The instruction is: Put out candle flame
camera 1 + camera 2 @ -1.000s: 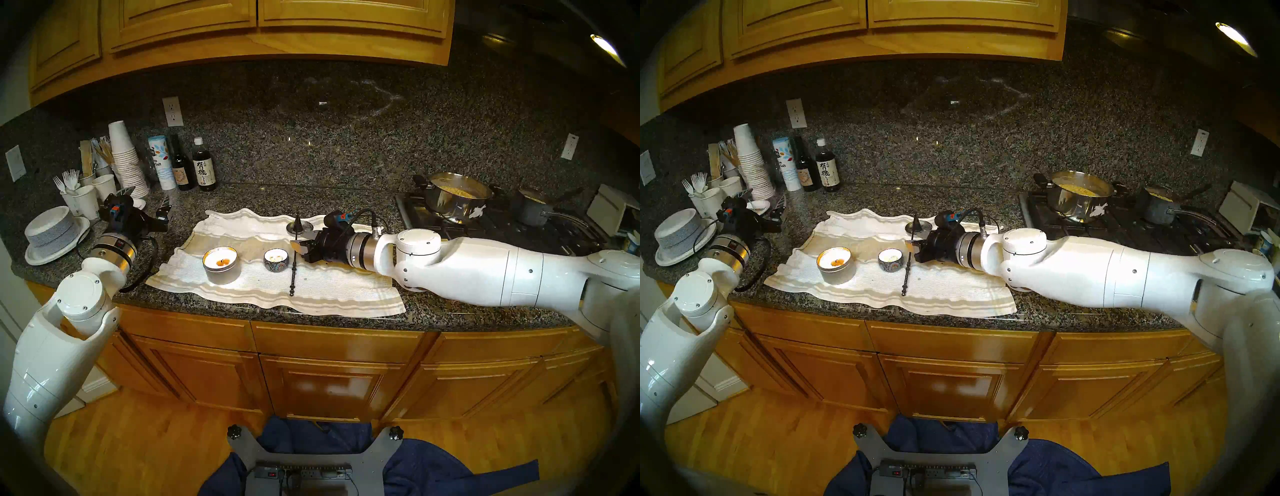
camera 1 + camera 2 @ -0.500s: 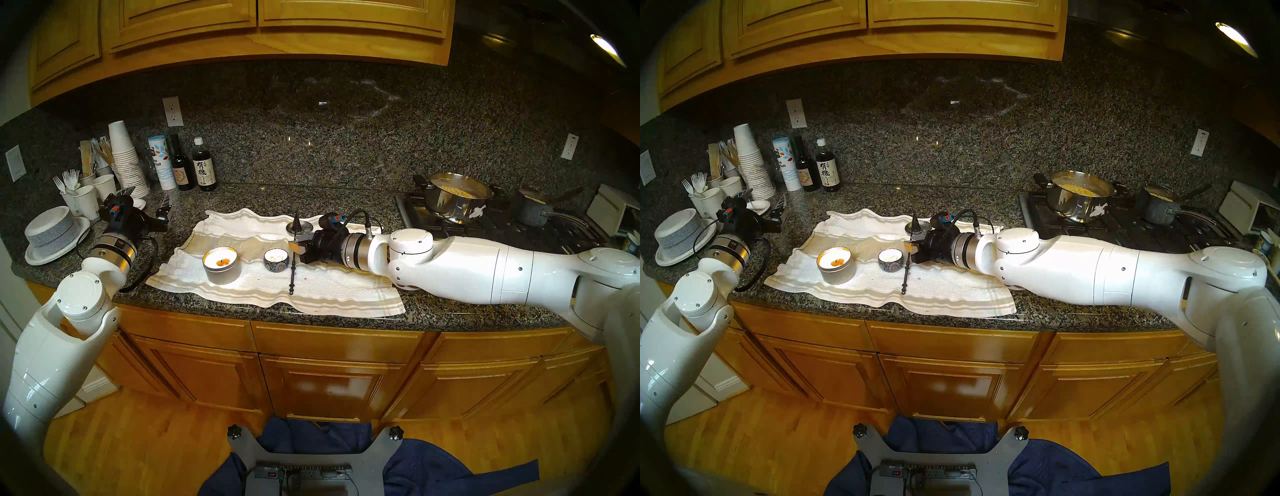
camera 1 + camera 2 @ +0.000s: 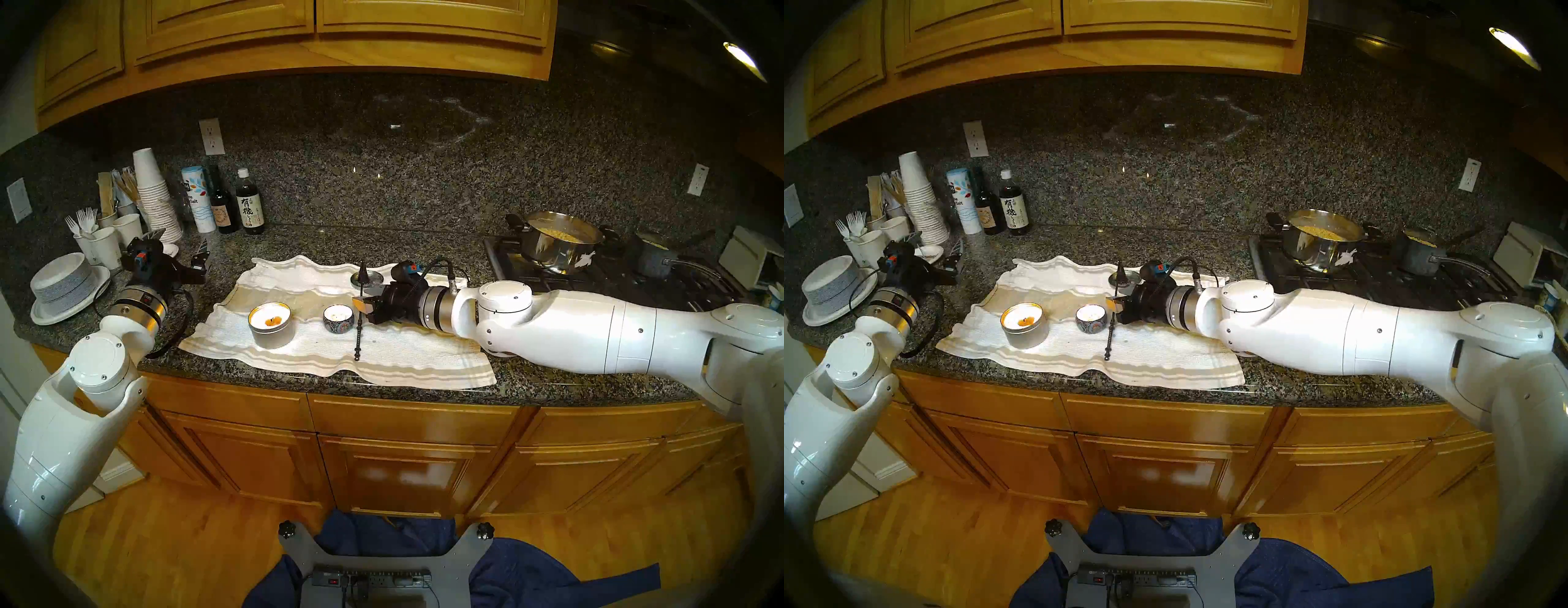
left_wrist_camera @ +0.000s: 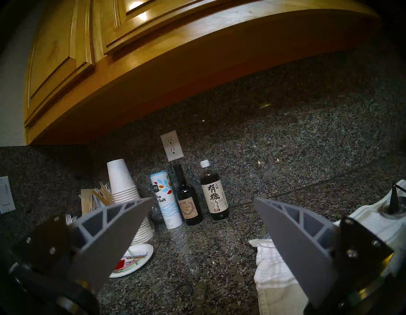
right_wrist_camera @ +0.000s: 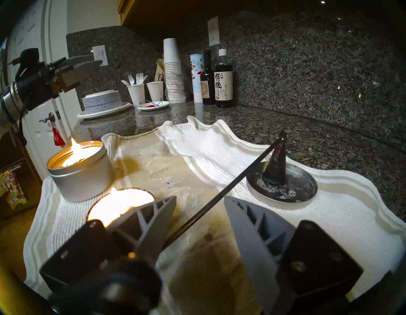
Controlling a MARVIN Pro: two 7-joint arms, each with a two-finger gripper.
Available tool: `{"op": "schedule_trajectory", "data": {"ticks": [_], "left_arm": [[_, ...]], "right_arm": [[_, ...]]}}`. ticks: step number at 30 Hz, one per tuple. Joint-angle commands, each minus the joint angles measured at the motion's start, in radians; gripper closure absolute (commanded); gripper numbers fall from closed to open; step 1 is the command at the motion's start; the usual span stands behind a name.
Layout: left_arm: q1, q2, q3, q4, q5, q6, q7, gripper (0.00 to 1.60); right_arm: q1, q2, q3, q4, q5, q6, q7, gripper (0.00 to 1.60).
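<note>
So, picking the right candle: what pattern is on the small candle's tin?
Dark blue floral pattern on the small candle tin; head view shows it best.

Head pair high, overlooking counter (image 3: 424, 246); wrists low, facing backsplash (image 4: 285, 132).

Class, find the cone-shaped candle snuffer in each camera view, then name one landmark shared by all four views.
Head left: cone-shaped candle snuffer, centre, on metal dish.
Head right, centre.
Left wrist, far right edge.
Right wrist, right of centre.
Landmark: soy sauce bottle.
</note>
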Motion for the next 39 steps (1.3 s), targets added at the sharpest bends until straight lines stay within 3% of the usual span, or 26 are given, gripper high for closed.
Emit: {"op": "schedule_trajectory", "data": {"ticks": [1,9,17,32,39], "left_arm": [[-0.022,0.010,-0.021,-0.021,0.000,-0.013,-0.001,0.00],[-0.022,0.011,-0.021,-0.021,0.000,-0.014,-0.001,0.00],[-0.021,0.012,-0.020,-0.021,-0.001,-0.015,0.000,0.00],[-0.021,0.013,-0.020,-0.021,-0.002,-0.015,0.001,0.00],[-0.020,0.014,-0.019,-0.021,-0.003,-0.016,0.002,0.00]], "right_arm": [[0.043,0.022,0.033,-0.022,-0.003,-0.009,-0.004,0.49],[0.035,0.011,0.031,-0.006,0.004,-0.007,0.002,0.45],[0.030,0.002,0.030,0.016,0.024,-0.002,0.024,0.59],[0.026,-0.026,0.027,0.051,0.056,-0.008,0.062,0.63],[0.024,-0.035,0.025,0.071,0.070,-0.008,0.078,0.82]]}}
